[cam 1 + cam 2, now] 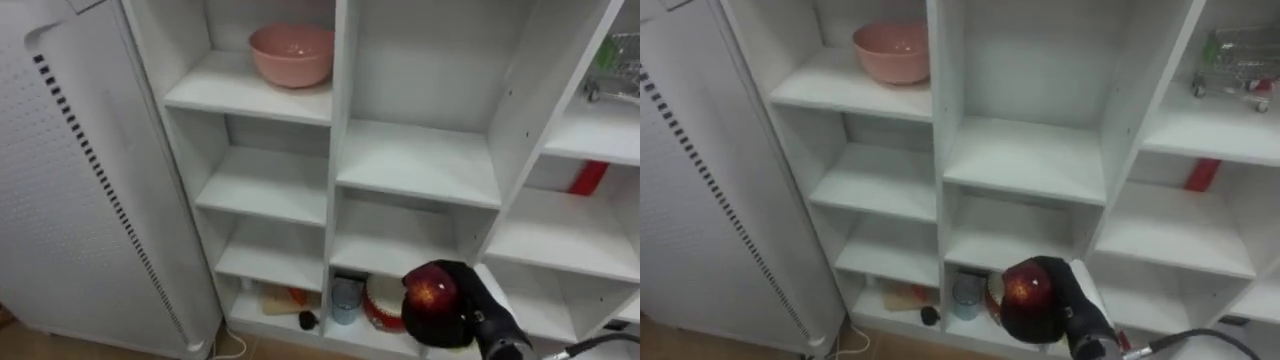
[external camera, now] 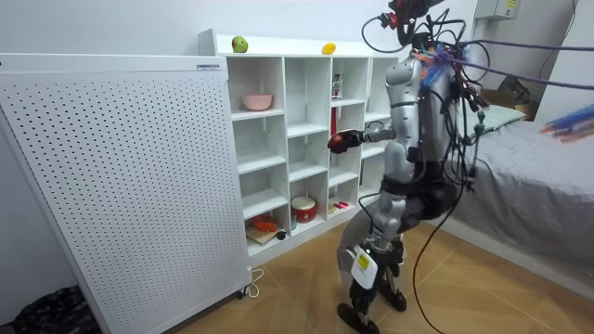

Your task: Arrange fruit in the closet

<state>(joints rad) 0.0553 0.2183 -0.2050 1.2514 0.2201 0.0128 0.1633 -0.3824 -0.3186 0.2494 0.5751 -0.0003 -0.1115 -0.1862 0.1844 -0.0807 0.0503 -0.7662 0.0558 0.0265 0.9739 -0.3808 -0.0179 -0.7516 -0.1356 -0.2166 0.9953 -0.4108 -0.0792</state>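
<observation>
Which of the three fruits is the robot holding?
The red apple, gripped in the right hand before the closet; the green fruit and the yellow fruit lie on the closet's top.

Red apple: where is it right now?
The red apple is in the right hand, low and right of centre in the left eye view, held before the lower middle shelves of the closet.
</observation>
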